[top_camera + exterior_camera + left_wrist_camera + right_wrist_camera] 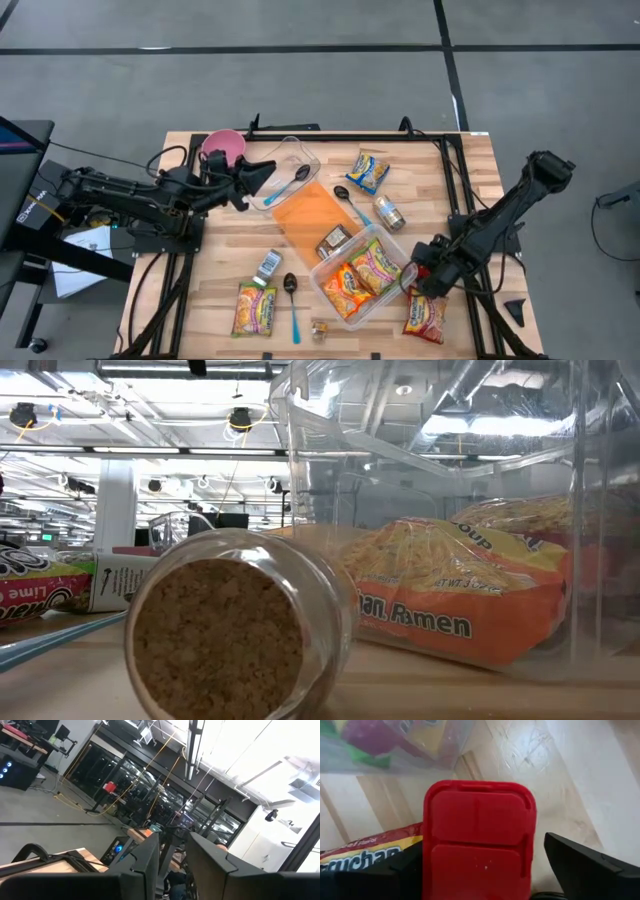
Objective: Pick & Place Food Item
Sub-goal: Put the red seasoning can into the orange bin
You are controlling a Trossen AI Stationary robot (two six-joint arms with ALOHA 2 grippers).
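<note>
Low view: wooden table, jar, bright workshop behind.

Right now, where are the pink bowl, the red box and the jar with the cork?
pink bowl (224,146), high view, on its inside.
red box (479,840), right wrist view, on its face.
jar (218,639), low view, on its cork.

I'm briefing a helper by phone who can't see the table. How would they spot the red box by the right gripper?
Start at the clear plastic bin holding ramen packets, near the table's front. Just right of it sits the right gripper, with a ramen packet lying in front of it. The red box lies between its fingers: plain red, rectangular, unprinted, unlike the yellow wrappers around it.
</note>
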